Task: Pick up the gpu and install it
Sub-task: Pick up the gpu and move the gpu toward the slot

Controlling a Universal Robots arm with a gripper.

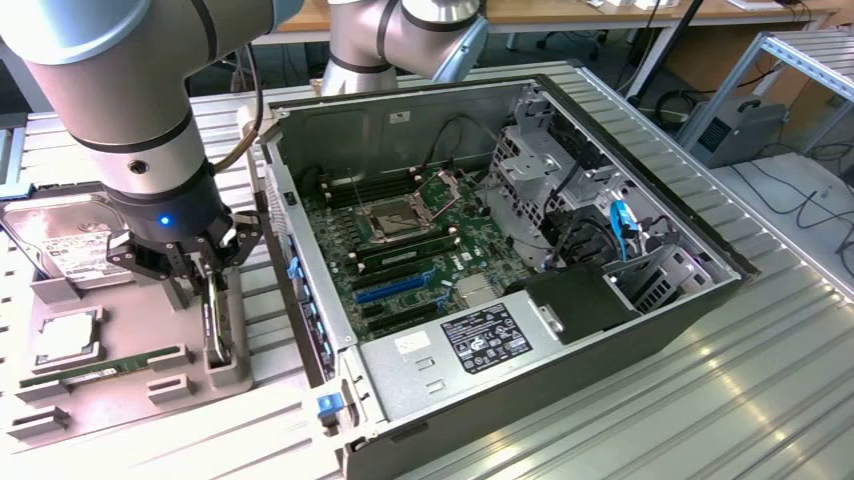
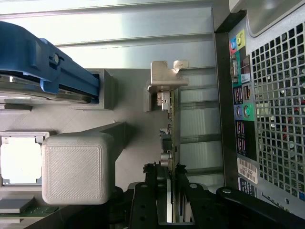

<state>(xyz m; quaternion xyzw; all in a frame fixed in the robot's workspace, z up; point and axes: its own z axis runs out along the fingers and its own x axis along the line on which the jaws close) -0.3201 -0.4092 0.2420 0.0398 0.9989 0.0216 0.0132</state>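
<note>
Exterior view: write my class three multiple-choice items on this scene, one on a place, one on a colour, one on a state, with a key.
1. Where is the gpu relative to the computer case? A inside it; B outside it, on edge in the grey tray, beneath the hand; C on top of it.
2. What colour is the memory stick on the tray? A green; B red; C white.
3. The case is: A closed; B open, motherboard exposed; C upside down.
Key: 1 B, it stands in the tray beside the case; 2 A, the strip is green; 3 B, the board shows inside.
</note>
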